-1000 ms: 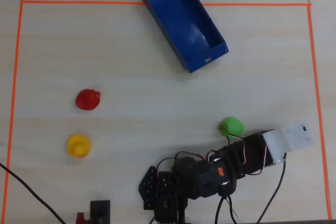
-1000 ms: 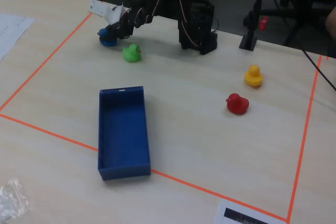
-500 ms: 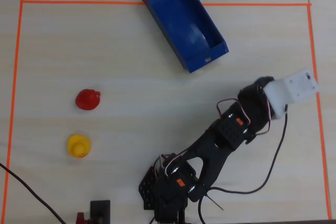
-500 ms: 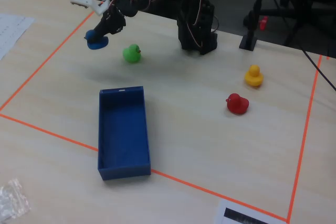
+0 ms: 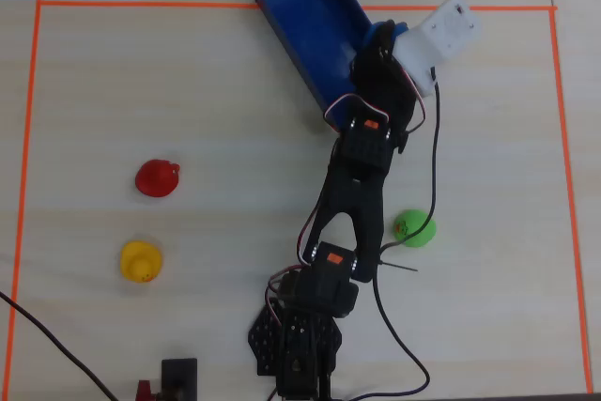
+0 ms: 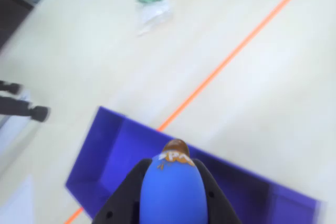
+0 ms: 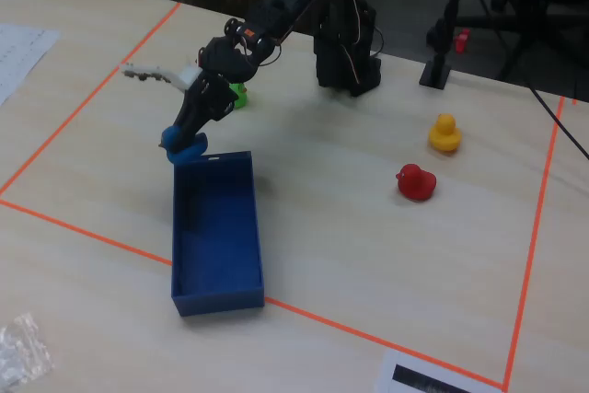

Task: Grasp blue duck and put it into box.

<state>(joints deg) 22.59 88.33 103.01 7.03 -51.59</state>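
Note:
My gripper [image 7: 187, 140] is shut on the blue duck [image 7: 184, 147] and holds it in the air just above the near end of the box [image 7: 237, 255]. In the wrist view the blue duck [image 6: 172, 191] fills the space between my two black fingers [image 6: 124, 200], with its brown beak pointing forward over the dark blue box [image 6: 113, 150]. In the overhead view the duck [image 5: 387, 31] shows only as a blue sliver beside the box [image 5: 310, 16] at the top, mostly hidden under the arm and its white camera mount.
A green duck [image 5: 414, 229] sits right of the arm, a red duck [image 5: 156, 177] and a yellow duck [image 5: 141, 261] at the left. Orange tape [image 5: 282, 5] frames the work area. The arm's base [image 5: 300, 345] stands at the bottom. A plastic bag [image 7: 23, 347] lies outside the tape.

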